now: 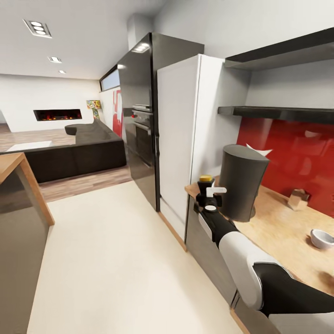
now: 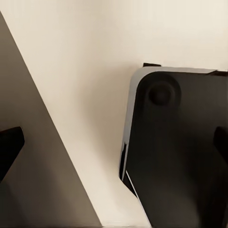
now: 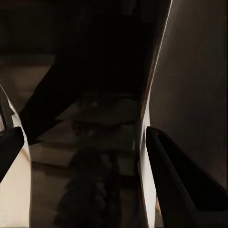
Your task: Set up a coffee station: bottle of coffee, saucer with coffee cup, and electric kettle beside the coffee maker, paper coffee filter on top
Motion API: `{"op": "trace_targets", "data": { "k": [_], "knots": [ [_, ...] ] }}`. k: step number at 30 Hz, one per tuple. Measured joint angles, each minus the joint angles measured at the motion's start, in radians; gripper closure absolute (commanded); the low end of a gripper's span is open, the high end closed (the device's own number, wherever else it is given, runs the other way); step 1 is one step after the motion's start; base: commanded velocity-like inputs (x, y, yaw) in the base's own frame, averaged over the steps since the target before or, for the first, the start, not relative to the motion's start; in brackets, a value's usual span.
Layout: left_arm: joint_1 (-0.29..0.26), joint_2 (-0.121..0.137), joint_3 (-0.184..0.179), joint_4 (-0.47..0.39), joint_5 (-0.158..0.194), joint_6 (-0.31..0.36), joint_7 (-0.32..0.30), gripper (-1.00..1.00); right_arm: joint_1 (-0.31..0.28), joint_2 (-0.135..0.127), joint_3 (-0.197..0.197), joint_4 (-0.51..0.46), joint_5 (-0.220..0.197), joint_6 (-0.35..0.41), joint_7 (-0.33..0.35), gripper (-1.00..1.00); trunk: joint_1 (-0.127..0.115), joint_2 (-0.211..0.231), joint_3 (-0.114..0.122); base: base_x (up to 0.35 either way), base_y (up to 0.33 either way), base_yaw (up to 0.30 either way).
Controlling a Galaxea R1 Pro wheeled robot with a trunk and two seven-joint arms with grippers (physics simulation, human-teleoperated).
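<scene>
Coffee maker (image 1: 242,182): tall dark-grey cylinder; bottle of coffee (image 1: 205,184) half-hidden by right gripper (image 1: 209,200), grip unclear; left gripper (image 2: 114,145) spread.

- Your right gripper (image 1: 209,197) sat at the countertop (image 1: 273,232) corner, the coffee maker (image 1: 241,182) just beside it.
- Bare wood lay beyond, towards the bowl (image 1: 321,238).
- Whether those fingers gripped anything, the dark wrist view left unclear.

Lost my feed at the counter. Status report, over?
Right gripper at the bottle of coffee, grip unclear. Bottle at countertop corner beside coffee maker; filter on top. Nothing blocking.
</scene>
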Motion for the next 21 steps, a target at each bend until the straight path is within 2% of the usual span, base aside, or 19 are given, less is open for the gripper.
{"op": "trace_targets", "data": {
  "k": [4,21],
  "knots": [
    [0.000,0.000,0.000,0.000,0.000,0.000,0.000,-1.00,0.000,0.000,0.001,0.000,0.000,0.000,0.000,1.00,0.000,0.000,0.000,-0.336,0.000,-0.138],
    [0.000,-0.001,0.001,-0.005,0.000,0.000,0.001,-1.00,0.000,0.000,0.000,0.001,-0.001,0.000,0.000,1.00,0.000,0.000,0.009,-0.320,-0.008,-0.257]
  ]
}}
